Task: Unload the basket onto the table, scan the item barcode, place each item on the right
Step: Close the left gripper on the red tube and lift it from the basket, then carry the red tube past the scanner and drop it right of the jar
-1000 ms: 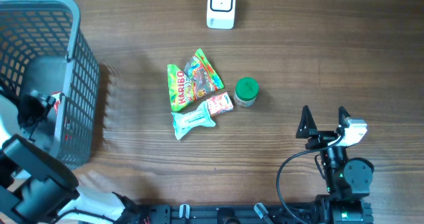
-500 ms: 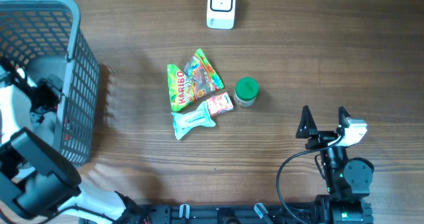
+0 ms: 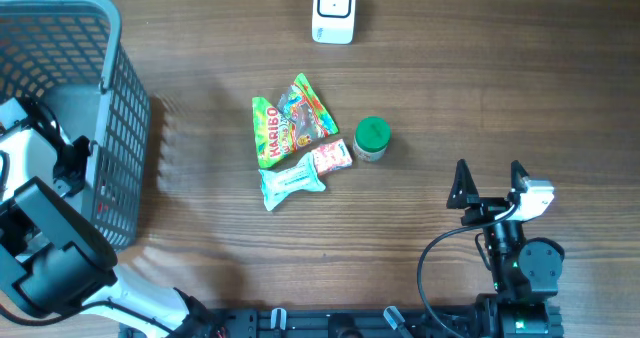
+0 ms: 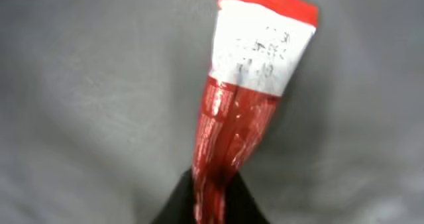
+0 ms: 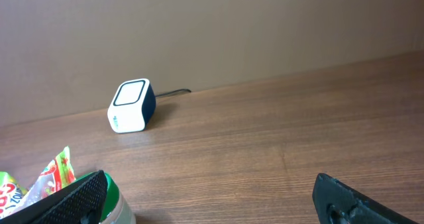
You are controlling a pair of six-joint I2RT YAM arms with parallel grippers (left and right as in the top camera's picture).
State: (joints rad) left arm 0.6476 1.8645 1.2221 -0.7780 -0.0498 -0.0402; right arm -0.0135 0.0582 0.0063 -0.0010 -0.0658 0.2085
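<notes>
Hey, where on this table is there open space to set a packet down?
Bare wooden table lies between the grey mesh basket and the pile of snack packets, and across the right side beyond the green-lidded jar, above the open right gripper. Crowded: the centre, where packets and jar bunch.

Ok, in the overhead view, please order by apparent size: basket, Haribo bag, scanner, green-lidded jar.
1. grey basket, clearly largest.
2. Haribo bag.
3. white scanner.
4. green-lidded jar, smallest.
</notes>
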